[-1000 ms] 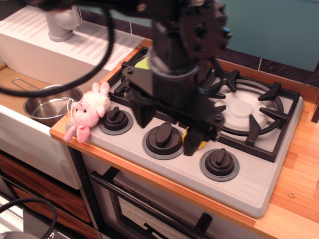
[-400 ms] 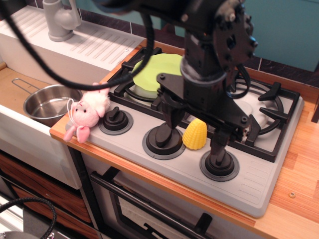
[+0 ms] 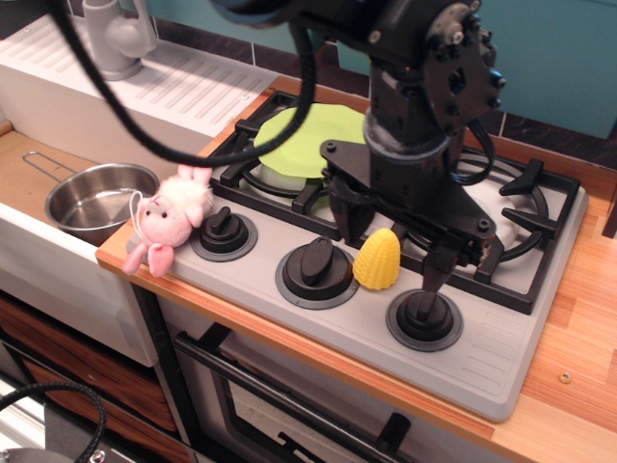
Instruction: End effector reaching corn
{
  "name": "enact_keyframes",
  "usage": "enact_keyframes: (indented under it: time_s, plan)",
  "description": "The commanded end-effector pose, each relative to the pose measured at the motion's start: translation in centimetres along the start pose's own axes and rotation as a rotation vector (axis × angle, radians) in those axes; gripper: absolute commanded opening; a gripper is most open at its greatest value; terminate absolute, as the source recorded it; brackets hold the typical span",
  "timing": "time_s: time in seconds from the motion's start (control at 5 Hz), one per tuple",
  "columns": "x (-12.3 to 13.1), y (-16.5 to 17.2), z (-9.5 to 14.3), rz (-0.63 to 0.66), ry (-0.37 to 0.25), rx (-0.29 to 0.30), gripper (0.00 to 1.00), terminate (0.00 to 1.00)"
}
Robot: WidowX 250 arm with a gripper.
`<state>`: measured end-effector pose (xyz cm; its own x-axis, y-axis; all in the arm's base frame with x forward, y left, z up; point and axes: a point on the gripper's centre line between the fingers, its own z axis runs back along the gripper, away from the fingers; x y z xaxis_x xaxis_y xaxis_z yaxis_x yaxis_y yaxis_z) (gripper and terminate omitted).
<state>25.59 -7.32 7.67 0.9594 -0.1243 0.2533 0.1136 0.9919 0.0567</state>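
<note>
The corn (image 3: pixel 376 262) is a small yellow bumpy cob standing on the grey stove front between the middle knob (image 3: pixel 315 266) and the right knob (image 3: pixel 424 314). The end effector (image 3: pixel 389 249), a black two-fingered gripper on a bulky black arm with cables, hangs just above and behind the corn. It is open and empty, with one finger (image 3: pixel 347 217) to the cob's upper left and the other (image 3: pixel 436 270) to its right. I cannot tell whether the fingers touch the corn.
A yellow-green plate (image 3: pixel 304 140) lies on the back-left burner. A pink plush toy (image 3: pixel 169 217) sits at the stove's left edge beside the left knob (image 3: pixel 224 231). A steel pot (image 3: pixel 96 198) stands in the sink area at left. The right burner grate (image 3: pixel 511 207) is black.
The arm has moved right and back, uncovering the plate and the corn. The open fingers now stand on either side of the cob instead of in front of it.
</note>
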Motion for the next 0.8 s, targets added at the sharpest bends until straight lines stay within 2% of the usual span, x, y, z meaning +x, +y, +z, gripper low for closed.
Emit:
enact_keyframes:
  time_s: [0.0, 0.2, 0.6]
  plan:
    - [3.1, -0.2, -0.3, 0.026, -0.09, 0.002, 1.0, 0.0]
    - [3.6, 0.6, -1.0, 0.005, -0.111, -0.004, 1.0, 0.0]
    - [3.1, 2.4, -1.1, -0.018, -0.127, 0.028, 1.0, 0.0]
